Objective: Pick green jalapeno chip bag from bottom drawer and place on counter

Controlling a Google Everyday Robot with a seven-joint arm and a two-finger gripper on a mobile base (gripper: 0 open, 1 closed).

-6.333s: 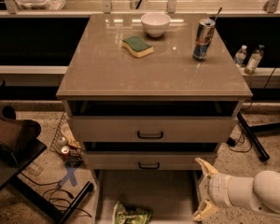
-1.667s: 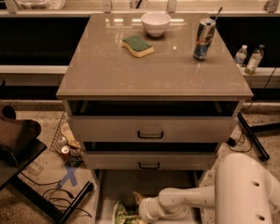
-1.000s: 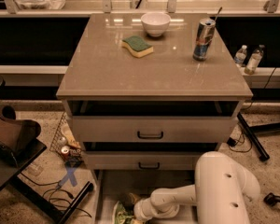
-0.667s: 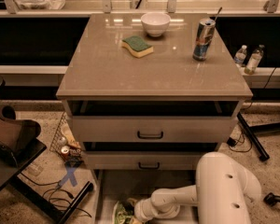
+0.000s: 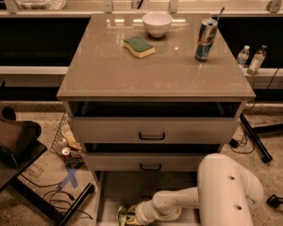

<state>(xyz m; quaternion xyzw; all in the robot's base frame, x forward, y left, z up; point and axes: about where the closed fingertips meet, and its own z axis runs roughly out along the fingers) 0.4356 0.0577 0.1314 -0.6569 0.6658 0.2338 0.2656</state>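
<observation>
Your gripper (image 5: 136, 214) is down in the open bottom drawer (image 5: 114, 192), at about 6 o'clock in the view. It is right against the green jalapeno chip bag (image 5: 124, 215), which lies on the drawer floor at its 9 o'clock side; you cannot tell whether it has hold of the bag. The counter (image 5: 132, 79) at 12 o'clock carries a sponge (image 5: 138, 46), a white bowl (image 5: 156, 23) and a can (image 5: 205, 39).

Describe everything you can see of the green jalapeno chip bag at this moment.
The green jalapeno chip bag shows only as a small crumpled, shiny foil patch, green with whitish spots, at the picture's lower edge. It lies on the floor of the open bottom drawer, toward its front. The gripper sits right against the bag inside the drawer and covers part of it; whether it grips the bag cannot be told.
</observation>
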